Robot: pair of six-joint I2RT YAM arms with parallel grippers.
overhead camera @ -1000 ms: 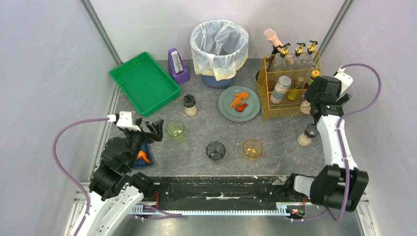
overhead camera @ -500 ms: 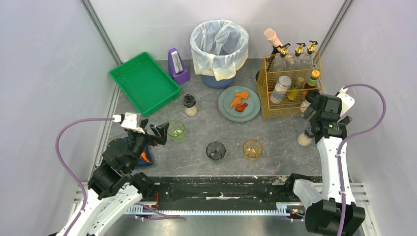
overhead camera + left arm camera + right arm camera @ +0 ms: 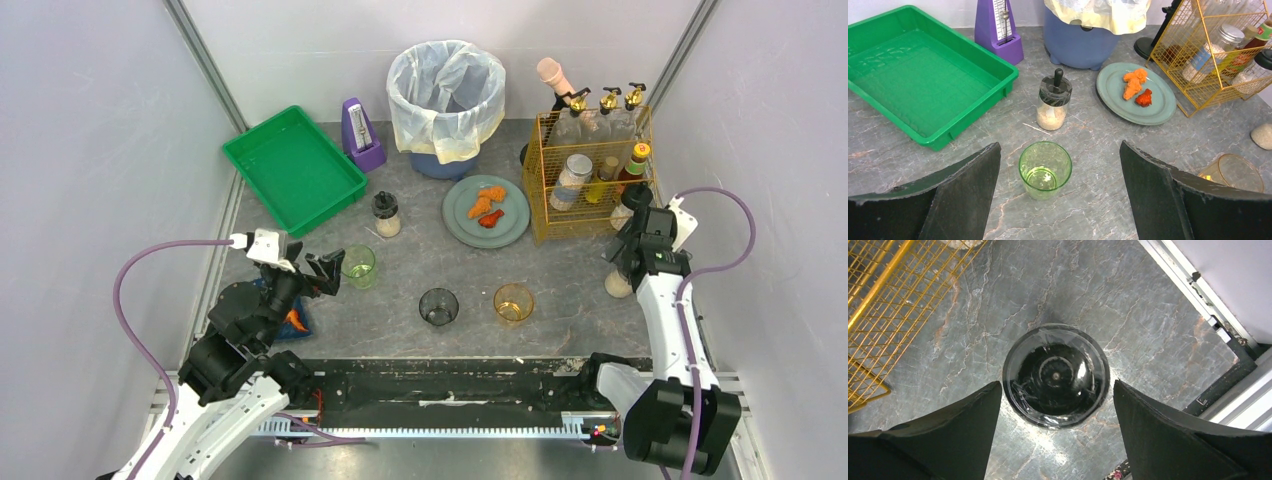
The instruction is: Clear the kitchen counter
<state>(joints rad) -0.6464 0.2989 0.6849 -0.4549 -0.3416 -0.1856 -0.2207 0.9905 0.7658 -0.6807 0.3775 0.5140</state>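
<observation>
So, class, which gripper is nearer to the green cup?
Left. The left gripper faces the green cup from close by, jaws open toward it. The right gripper is far across the counter, above a black-lidded shaker.

Plain pale walls (image 3: pixel 90 120) joined by metal posts (image 3: pixel 204 65).

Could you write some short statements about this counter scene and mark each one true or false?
1. The left hand is open and faces the green cup. True.
2. The right hand hangs over the amber cup. False: it is above a black-lidded jar.
3. The round plate holds orange food pieces. True.
4. The bin lies on its side. False: it stands upright, lined with a bag.
</observation>
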